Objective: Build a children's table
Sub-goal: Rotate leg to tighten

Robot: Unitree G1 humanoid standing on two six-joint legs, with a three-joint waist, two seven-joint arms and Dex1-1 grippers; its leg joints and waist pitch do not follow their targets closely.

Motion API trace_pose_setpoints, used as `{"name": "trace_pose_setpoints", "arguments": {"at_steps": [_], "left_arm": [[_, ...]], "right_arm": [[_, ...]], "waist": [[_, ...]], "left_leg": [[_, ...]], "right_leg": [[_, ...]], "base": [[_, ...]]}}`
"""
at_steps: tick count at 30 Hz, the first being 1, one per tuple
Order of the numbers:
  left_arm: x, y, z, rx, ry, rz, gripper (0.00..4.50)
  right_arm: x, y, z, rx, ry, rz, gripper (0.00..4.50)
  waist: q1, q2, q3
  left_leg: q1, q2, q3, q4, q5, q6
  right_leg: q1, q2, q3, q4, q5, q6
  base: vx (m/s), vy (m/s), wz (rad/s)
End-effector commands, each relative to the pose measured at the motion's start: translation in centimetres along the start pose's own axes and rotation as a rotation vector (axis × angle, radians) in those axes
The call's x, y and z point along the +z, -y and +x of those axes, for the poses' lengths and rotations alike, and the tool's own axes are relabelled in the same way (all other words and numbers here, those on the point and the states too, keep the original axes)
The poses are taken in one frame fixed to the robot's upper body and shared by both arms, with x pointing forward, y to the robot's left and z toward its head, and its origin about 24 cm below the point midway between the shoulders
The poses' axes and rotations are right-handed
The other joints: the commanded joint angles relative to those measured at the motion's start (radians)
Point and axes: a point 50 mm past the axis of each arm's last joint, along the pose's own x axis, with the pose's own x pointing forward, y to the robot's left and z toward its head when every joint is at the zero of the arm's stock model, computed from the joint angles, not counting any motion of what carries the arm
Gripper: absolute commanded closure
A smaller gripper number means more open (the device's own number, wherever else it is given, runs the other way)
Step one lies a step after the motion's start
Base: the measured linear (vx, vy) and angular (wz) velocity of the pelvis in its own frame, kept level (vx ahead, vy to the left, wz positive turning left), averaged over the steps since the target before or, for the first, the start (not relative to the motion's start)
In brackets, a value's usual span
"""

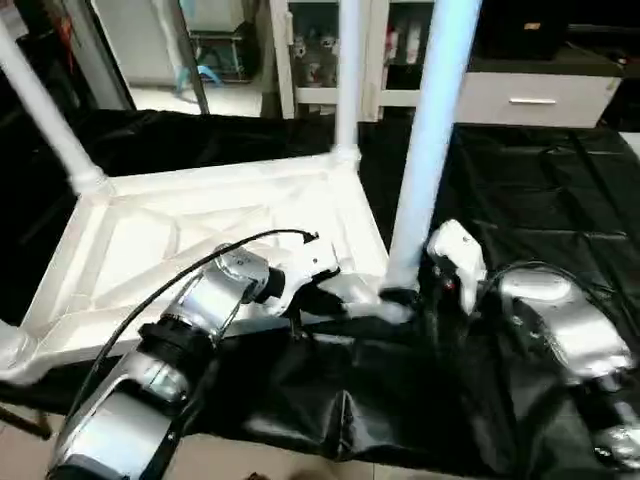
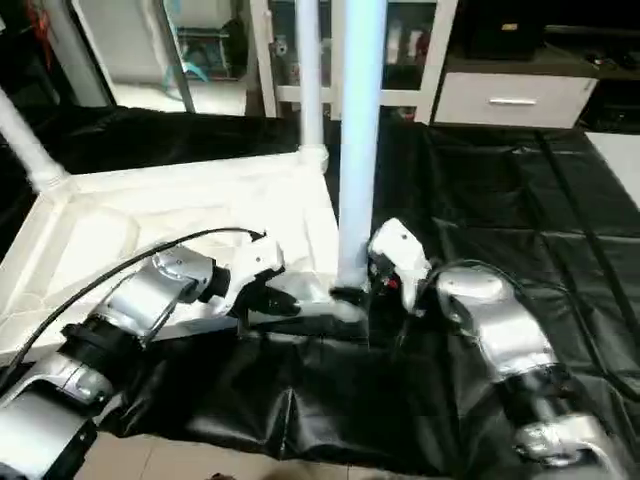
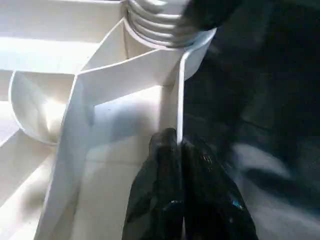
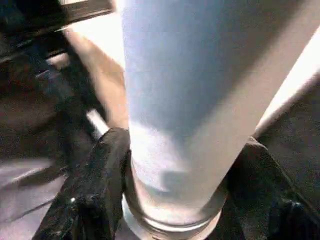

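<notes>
Closest to the camera, the left gripper [image 3: 177,145] is pinched together on the thin side wall of the tabletop [image 1: 200,240], one black finger on each face of the wall, near the tabletop's near right corner. Its silver forearm reaches in from the lower left, with a black cable arching over it.

Just to the right, the right gripper [image 4: 175,175] sits at the foot of the nearest leg [image 1: 432,130]. One black finger [image 4: 95,185] lies against one side of the tube and the other finger flanks the opposite side. They are clamping the tube. That leg is a pale tube standing upright, its ridged lower end sitting in the round corner socket [image 3: 160,30] of the near right corner.

The white plastic tabletop lies upside down on a black sheet [image 1: 540,200] covering the work surface, ribbed underside facing up, with diagonal ribs crossing it. It occupies the left and centre of the head views.

Further back, a second leg [image 1: 347,70] stands upright in the far right corner. A third leg [image 1: 40,110] rises at a slant from the far left corner. At the near left edge, a rounded white corner piece [image 1: 12,350] shows.

Beyond the sheet stand white cabinets [image 1: 530,95] and glass-fronted shelving.
</notes>
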Motion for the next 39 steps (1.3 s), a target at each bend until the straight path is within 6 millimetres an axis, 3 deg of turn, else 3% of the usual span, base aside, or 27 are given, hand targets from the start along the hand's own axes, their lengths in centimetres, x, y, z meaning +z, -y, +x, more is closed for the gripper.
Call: {"name": "trace_pose_setpoints", "arguments": {"at_steps": [1, 3, 4, 5, 6, 7, 8, 9, 10, 11, 12, 15, 16, 17, 20, 23, 24, 26, 27, 29, 31, 33, 35, 36, 38, 39], "left_arm": [[-0.5, 0.3, 1.0, 0.013, -0.018, -0.032, 4.5], [-0.1, -0.2, 1.3, 0.088, 0.005, -0.054, 4.5], [-0.1, -0.2, 1.3, 0.088, 0.005, -0.054, 4.5], [0.6, -1.1, 1.7, 0.184, 0.027, -0.089, 4.5], [0.8, -1.3, 1.9, 0.214, 0.031, -0.099, 4.5], [1.1, -1.6, 2.1, 0.252, 0.034, -0.111, 4.5], [1.1, -1.6, 2.1, 0.264, 0.035, -0.114, 4.5], [1.2, -1.8, 2.2, 0.284, 0.036, -0.12, 4.5], [1.4, -2.0, 2.3, 0.324, 0.038, -0.13, 4.5], [1.4, -2.1, 2.4, 0.362, 0.038, -0.138, 4.5], [1.4, -2.1, 2.4, 0.362, 0.038, -0.138, 4.5], [1.9, -2.5, 2.7, 0.454, 0.051, -0.152, 4.5], [2.3, -2.6, 3.1, 0.485, 0.059, -0.144, 4.5], [2.4, -2.6, 3.2, 0.492, 0.062, -0.143, 4.5], [3.1, -2.5, 3.7, 0.504, 0.079, -0.146, 4.5], [3.0, -2.5, 3.7, 0.505, 0.082, -0.147, 4.5], [2.8, -2.5, 3.7, 0.506, 0.083, -0.149, 4.5], [2.3, -2.6, 3.4, 0.509, 0.083, -0.155, 4.5], [2.2, -2.7, 3.2, 0.509, 0.083, -0.155, 4.5], [1.7, -2.9, 2.8, 0.503, 0.082, -0.153, 4.5], [1.4, -3.0, 2.5, 0.497, 0.08, -0.153, 4.5], [1.2, -3.0, 2.3, 0.48, 0.079, -0.147, 4.5], [0.8, -2.8, 2.0, 0.444, 0.069, -0.145, 4.5], [0.8, -2.8, 2.0, 0.444, 0.069, -0.145, 4.5], [-0.1, -2.3, 1.7, 0.352, 0.034, -0.124, 4.5], [-0.3, -2.1, 1.6, 0.326, 0.027, -0.117, 4.5]], "right_arm": [[-0.5, 0.8, 0.2, -0.109, -0.032, 0.023, 2.0], [-0.9, 0.9, 1.0, -0.198, -0.033, 0.078, 2.0], [-0.9, 0.9, 1.0, -0.198, -0.033, 0.078, 2.0], [-1.2, 1.2, 2.4, -0.347, -0.04, 0.124, 2.01], [-1.2, 1.2, 3.0, -0.391, -0.044, 0.135, 2.01], [-1.2, 1.1, 3.7, -0.449, -0.049, 0.149, 2.01], [-1.2, 1.1, 3.9, -0.47, -0.05, 0.155, 2.01], [-1.2, 1.1, 4.2, -0.507, -0.051, 0.165, 2.01], [-1.2, 1.2, 4.6, -0.581, -0.053, 0.187, 2.01], [-1.3, 1.1, 4.9, -0.638, -0.051, 0.215, 2.01], [-1.3, 1.1, 4.9, -0.638, -0.051, 0.215, 2.01], [-1.7, 1.0, 5.3, -0.766, -0.065, 0.308, 2.02], [-2.0, 0.5, 5.8, -0.805, -0.086, 0.336, 2.02], [-2.0, 0.4, 5.9, -0.813, -0.09, 0.337, 2.02], [-1.7, -0.1, 6.7, -0.849, -0.071, 0.321, 2.02], [-1.3, -0.1, 7.0, -0.836, -0.017, 0.361, 2.02], [-1.0, -0.3, 7.2, -0.795, 0.017, 0.379, 2.02], [-0.3, -0.6, 7.4, -0.731, 0.09, 0.38, 2.02], [-0.1, -0.6, 7.3, -0.717, 0.11, 0.374, 1.46], [0.2, -0.5, 6.8, -0.697, 0.142, 0.361, 1.33], [0.4, -0.2, 6.4, -0.689, 0.155, 0.34, 1.18], [0.6, -0.1, 6.0, -0.667, 0.166, 0.325, 1.06], [1.0, 0.1, 5.4, -0.602, 0.186, 0.302, 0.81], [1.0, 0.1, 5.4, -0.602, 0.186, 0.302, 0.81], [1.3, 0.2, 4.1, -0.444, 0.183, 0.213, 0.62], [1.3, 0.1, 3.7, -0.409, 0.179, 0.192, 0.62]], "waist": [[-0.005, -0.024, -0.054], [-0.015, -0.029, -0.053], [-0.016, -0.026, -0.055], [-0.017, 0.002, -0.053], [-0.017, 0.002, -0.053], [-0.029, -0.014, -0.057], [-0.028, -0.005, -0.057], [-0.033, -0.009, -0.056], [-0.035, -0.01, -0.058], [-0.037, -0.019, -0.059], [-0.037, -0.019, -0.059], [-0.029, -0.014, -0.064], [-0.024, -0.027, -0.067], [-0.019, -0.02, -0.067], [-0.008, -0.022, -0.068], [-0.006, -0.023, -0.063], [-0.005, -0.017, -0.063], [-0.005, -0.019, -0.062], [-0.005, -0.018, -0.062], [-0.003, -0.018, -0.063], [-0.008, -0.02, -0.065], [-0.01, -0.02, -0.067], [-0.004, -0.022, -0.071], [-0.004, -0.022, -0.071], [0.004, -0.024, -0.076], [0.006, -0.025, -0.075]], "left_leg": [[0.013, 0.044, -0.028, -0.081, -0.311, 0.024], [0.013, 0.043, -0.03, -0.082, -0.342, 0.02], [0.014, 0.043, -0.032, -0.082, -0.349, 0.019], [0.015, 0.041, -0.031, -0.083, -0.36, 0.016], [0.015, 0.041, -0.031, -0.083, -0.36, 0.016], [0.009, 0.037, -0.039, -0.086, -0.376, -0.01], [0.016, 0.036, -0.036, -0.084, -0.384, -0.009], [0.017, 0.037, -0.033, -0.083, -0.389, -0.006], [0.012, 0.037, -0.036, -0.085, -0.385, -0.002], [0.008, 0.038, -0.034, -0.085, -0.367, 0.003], [0.008, 0.038, -0.034, -0.085, -0.367, 0.003], [0.007, 0.038, -0.029, -0.082, -0.299, 0.023], [0.006, 0.037, -0.027, -0.079, -0.271, 0.036], [0.006, 0.039, -0.027, -0.079, -0.246, 0.042], [0.009, 0.039, -0.023, -0.08, -0.23, 0.043], [0.009, 0.04, -0.024, -0.084, -0.273, 0.04], [0.01, 0.04, -0.025, -0.085, -0.286, 0.04], [0.01, 0.042, -0.027, -0.087, -0.306, 0.035], [0.009, 0.042, -0.027, -0.088, -0.306, 0.035], [0.007, 0.042, -0.027, -0.088, -0.293, 0.042], [-0.004, 0.041, -0.031, -0.088, -0.264, 0.046], [0.0, 0.041, -0.028, -0.083, -0.242, 0.053], [-0.005, 0.043, -0.025, -0.075, -0.175, 0.088], [-0.005, 0.043, -0.025, -0.075, -0.175, 0.088], [-0.007, 0.045, -0.022, -0.065, -0.092, 0.139], [-0.007, 0.044, -0.021, -0.063, -0.086, 0.15]], "right_leg": [[0.035, -0.05, 0.029, -0.083, -0.457, -0.196], [0.033, -0.048, 0.027, -0.092, -0.498, -0.169], [0.033, -0.049, 0.027, -0.091, -0.502, -0.164], [0.027, -0.048, 0.028, -0.092, -0.485, -0.168], [0.027, -0.048, 0.028, -0.092, -0.485, -0.168], [0.037, -0.046, 0.02, -0.089, -0.474, -0.165], [0.029, -0.048, 0.023, -0.092, -0.465, -0.169], [0.025, -0.048, 0.025, -0.096, -0.456, -0.175], [0.033, -0.048, 0.024, -0.09, -0.435, -0.184], [0.033, -0.048, 0.026, -0.089, -0.408, -0.191], [0.033, -0.048, 0.026, -0.089, -0.408, -0.191], [0.035, -0.048, 0.031, -0.077, -0.308, -0.224], [0.039, -0.049, 0.031, -0.072, -0.283, -0.23], [0.039, -0.051, 0.032, -0.071, -0.263, -0.233], [0.039, -0.05, 0.031, -0.07, -0.237, -0.235], [0.04, -0.053, 0.032, -0.075, -0.286, -0.222], [0.04, -0.053, 0.031, -0.075, -0.297, -0.22], [0.039, -0.052, 0.031, -0.078, -0.308, -0.211], [0.04, -0.052, 0.031, -0.077, -0.303, -0.211], [0.043, -0.051, 0.031, -0.074, -0.271, -0.216], [0.053, -0.053, 0.03, -0.067, -0.245, -0.217], [0.048, -0.053, 0.031, -0.066, -0.217, -0.236], [0.053, -0.053, 0.032, -0.054, -0.127, -0.263], [0.053, -0.053, 0.032, -0.054, -0.127, -0.263], [0.053, -0.051, 0.032, -0.038, -0.01, -0.294], [0.052, -0.05, 0.031, -0.038, -0.001, -0.299]], "base": [[0.0, 0.0, 0.0], [0.0, 0.0, 0.0], [0.0, 0.0, 0.0], [0.0, 0.0, 0.0], [0.0, 0.0, 0.0], [0.0, 0.0, 0.0], [0.0, 0.0, 0.0], [0.0, 0.0, 0.0], [0.0, 0.0, 0.0], [0.0, 0.0, 0.0], [0.0, 0.0, 0.0], [0.0, 0.0, 0.0], [0.0, 0.0, 0.0], [0.0, 0.0, 0.0], [0.0, 0.0, 0.0], [0.0, 0.0, 0.0], [0.0, 0.0, 0.0], [0.0, 0.0, 0.0], [0.0, 0.0, 0.0], [0.0, 0.0, 0.0], [0.0, 0.0, 0.0], [0.0, 0.0, 0.0], [0.0, 0.0, 0.0], [0.0, 0.0, 0.0], [0.0, 0.0, 0.0], [0.0, 0.0, 0.0]]}}
